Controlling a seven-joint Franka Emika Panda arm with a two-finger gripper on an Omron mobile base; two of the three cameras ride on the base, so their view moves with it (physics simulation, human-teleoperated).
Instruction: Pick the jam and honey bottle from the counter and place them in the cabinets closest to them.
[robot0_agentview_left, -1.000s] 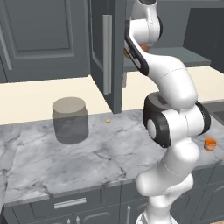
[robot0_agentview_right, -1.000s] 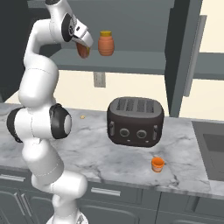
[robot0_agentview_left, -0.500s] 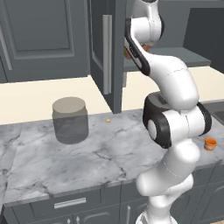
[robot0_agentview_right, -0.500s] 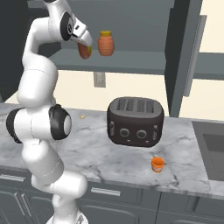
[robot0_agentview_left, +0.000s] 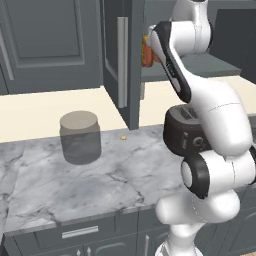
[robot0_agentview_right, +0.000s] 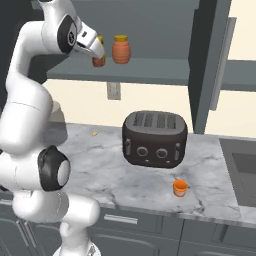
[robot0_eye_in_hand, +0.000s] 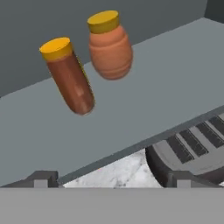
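Simulated kitchen, grey-white marbled counter (robot0_agentview_right: 150, 185) across the lower half of the right base view, dark grey cabinets (robot0_agentview_left: 45, 45) above with one door swung open.

Nearest on the stone, lower right of that view – the jam (robot0_agentview_right: 180, 188), a tiny orange jar standing upright, just in front of the dark toaster (robot0_agentview_right: 155, 138) and apart from it. Over in the left base view, a big translucent grey jar (robot0_agentview_left: 80, 136) at centre left, not part of the job.

Further back and up, on the grey shelf (robot0_agentview_right: 150, 75) in the upper middle – the honey bottle (robot0_agentview_right: 98, 54), yellow cap up, long axis vertical, set down on the shelf board beside a rounder orange pot (robot0_agentview_right: 120, 49) to its right.

Gripper (robot0_eye_in_hand: 111, 178) at the bottom edge of the hand view, jaws spread wide, holding nothing; bottle up in the upper left there, clear of both tips and leaning in frame only because the camera is rolled.

So bottle looks done. Next target is the jam – well below and to the right of the hand in the right base view. Squat thing, short vertical axis, no side favoured, so probably a straight drop from above once the arm backs out of the cabinet.
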